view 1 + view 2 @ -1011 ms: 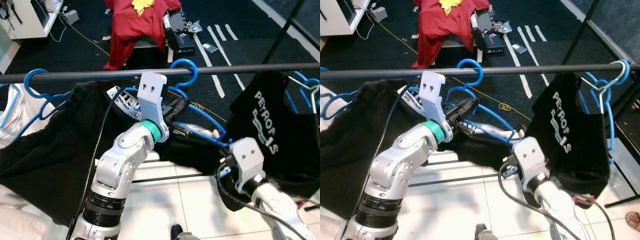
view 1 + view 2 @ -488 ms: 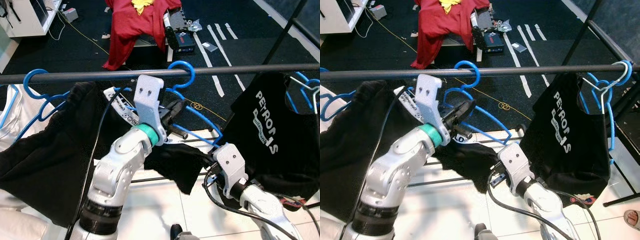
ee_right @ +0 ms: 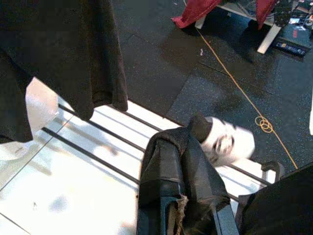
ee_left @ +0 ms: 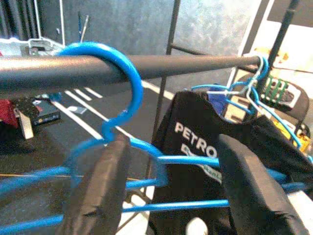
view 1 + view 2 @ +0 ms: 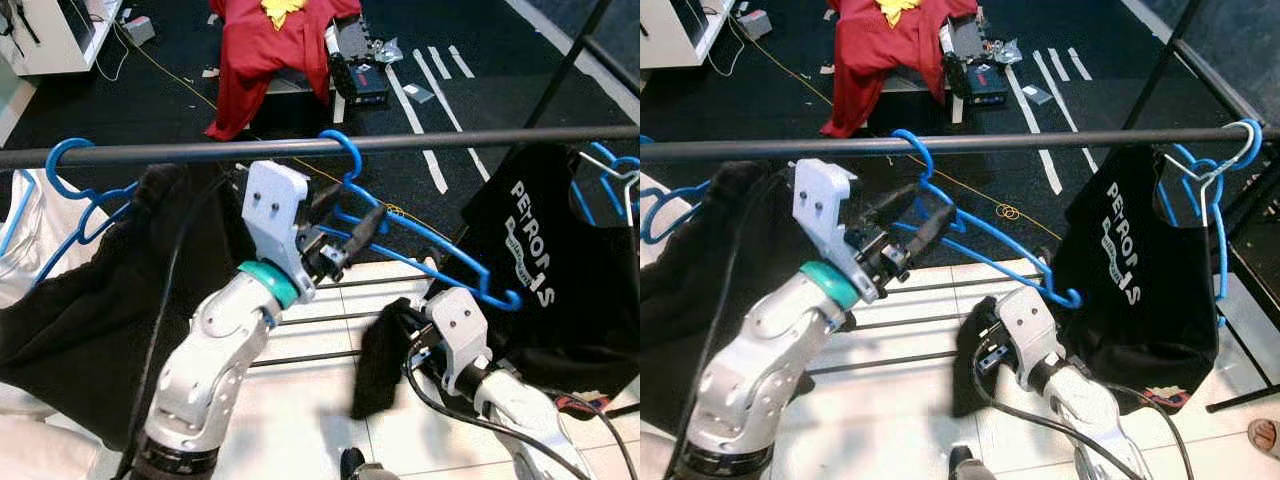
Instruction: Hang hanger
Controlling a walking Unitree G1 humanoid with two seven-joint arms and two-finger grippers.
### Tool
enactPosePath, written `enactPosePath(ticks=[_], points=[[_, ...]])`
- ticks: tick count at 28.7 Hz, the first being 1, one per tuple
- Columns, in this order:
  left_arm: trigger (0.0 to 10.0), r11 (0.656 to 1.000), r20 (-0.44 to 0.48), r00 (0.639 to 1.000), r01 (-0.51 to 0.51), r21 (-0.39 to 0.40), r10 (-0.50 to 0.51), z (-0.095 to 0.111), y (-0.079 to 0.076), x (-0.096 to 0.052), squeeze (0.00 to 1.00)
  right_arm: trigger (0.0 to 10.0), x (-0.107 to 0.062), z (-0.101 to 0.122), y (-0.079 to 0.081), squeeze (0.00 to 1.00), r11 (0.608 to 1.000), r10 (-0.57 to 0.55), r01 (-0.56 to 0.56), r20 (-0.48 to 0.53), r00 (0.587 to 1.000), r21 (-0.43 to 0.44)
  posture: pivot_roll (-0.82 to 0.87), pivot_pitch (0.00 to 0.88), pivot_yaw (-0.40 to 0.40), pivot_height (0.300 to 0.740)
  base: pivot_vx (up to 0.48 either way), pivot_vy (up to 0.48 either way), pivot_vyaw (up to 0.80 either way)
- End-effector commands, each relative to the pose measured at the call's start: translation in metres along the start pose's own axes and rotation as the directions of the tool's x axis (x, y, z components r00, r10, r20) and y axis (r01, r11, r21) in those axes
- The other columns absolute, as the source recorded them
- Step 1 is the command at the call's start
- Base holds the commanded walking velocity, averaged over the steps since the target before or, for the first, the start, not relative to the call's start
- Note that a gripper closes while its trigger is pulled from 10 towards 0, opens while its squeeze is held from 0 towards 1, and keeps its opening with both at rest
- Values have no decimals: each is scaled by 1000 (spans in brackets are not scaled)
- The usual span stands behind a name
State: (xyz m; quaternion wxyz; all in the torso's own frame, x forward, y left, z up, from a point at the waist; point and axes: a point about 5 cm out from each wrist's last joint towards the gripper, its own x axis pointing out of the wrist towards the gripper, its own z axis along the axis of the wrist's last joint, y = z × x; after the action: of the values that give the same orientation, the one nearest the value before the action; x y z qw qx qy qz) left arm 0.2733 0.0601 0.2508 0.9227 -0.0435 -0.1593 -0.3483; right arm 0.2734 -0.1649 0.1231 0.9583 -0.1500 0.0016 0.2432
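A bare blue hanger [image 5: 430,250] hangs by its hook [image 4: 120,73] on the dark rail [image 5: 450,140]. My left gripper [image 5: 345,235] is open just below the hook. Its fingers [image 4: 98,191] stand wide apart, with the hanger's neck and bars between them and the neck against one finger. Lower down, my right gripper [image 5: 405,345] is shut on a small black garment [image 5: 372,365]. The garment droops from it toward the floor, off the hanger. In the right wrist view the black cloth [image 3: 181,161] is bunched between the fingers.
A black printed shirt [image 5: 540,250] hangs on blue hangers at the rail's right end. A large black garment [image 5: 90,290] and a white one [image 5: 20,220] hang at the left. The rack's base bars [image 5: 330,320] cross the white floor. A red cloth [image 5: 265,50] lies beyond.
The black garment has slid off the hanger's left end and now hangs from my right gripper, which has dropped lower. The hanger and my left gripper have shifted left along the rail.
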Motion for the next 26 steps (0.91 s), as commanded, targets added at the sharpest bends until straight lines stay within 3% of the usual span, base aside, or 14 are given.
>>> enactPosePath(ticks=[1,11,14,22,26], points=[[10000,999,-13,999,33,-6,-33,-2,-5,-4,0,0,-1,-4,1,0,1000,-4,4,-6,1000,17,-159,180,63,740,0,0,0],[10000,999,-60,998,-33,20,34,-14,3,-9,0,0,1,-5,2,0,1000,10,-9,-4,1000,20,-158,179,62,740,0,0,0],[10000,993,-111,987,-113,47,117,-26,17,-25,0,0,-7,-21,9,0,999,46,-46,-69,997,4,-161,180,64,740,0,0,0],[10000,986,-139,976,-166,24,168,-28,22,-38,0,0,-14,-32,11,0,999,27,-25,-101,994,25,-160,184,62,740,0,0,0],[10000,954,-145,943,-300,6,298,-26,29,-34,0,0,-19,-44,16,0,998,1,8,-135,991,67,-146,182,51,740,0,0,0]])
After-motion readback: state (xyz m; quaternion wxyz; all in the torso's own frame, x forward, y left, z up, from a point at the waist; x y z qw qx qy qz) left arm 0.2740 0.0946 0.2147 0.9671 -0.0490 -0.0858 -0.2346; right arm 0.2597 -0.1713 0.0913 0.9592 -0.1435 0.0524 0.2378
